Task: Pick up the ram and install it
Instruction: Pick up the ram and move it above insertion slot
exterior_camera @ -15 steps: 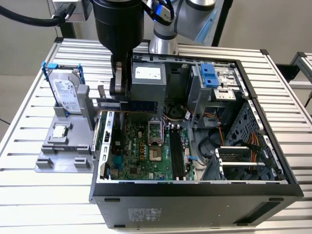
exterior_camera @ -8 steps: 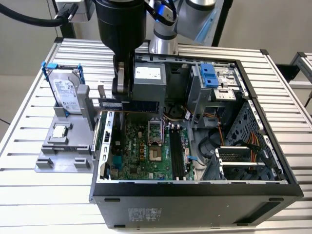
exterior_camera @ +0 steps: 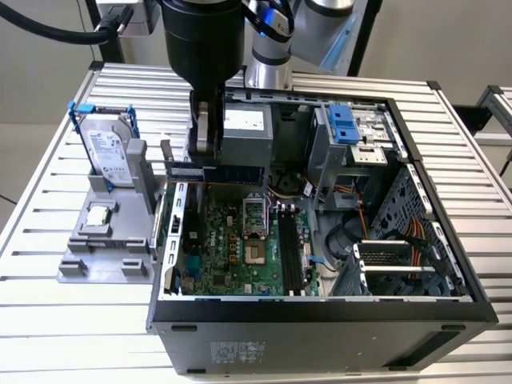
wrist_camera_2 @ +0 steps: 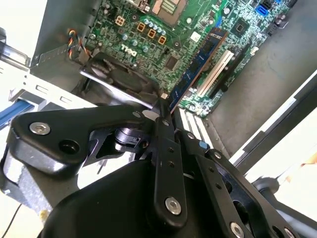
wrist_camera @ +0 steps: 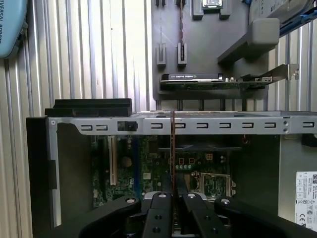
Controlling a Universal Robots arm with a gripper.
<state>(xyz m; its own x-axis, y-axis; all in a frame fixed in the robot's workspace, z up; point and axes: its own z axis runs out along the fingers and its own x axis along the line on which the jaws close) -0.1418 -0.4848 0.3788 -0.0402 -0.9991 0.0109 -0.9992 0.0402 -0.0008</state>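
The ram (exterior_camera: 228, 171) is already lifted, so I judge the install step is in hand. The pincer (exterior_camera: 205, 158) is clenched around the middle of it, holding it level above the far side of the open computer case (exterior_camera: 320, 320). Seating it calls for lining it up with the long black slots (exterior_camera: 290, 252), which are still well apart from it.
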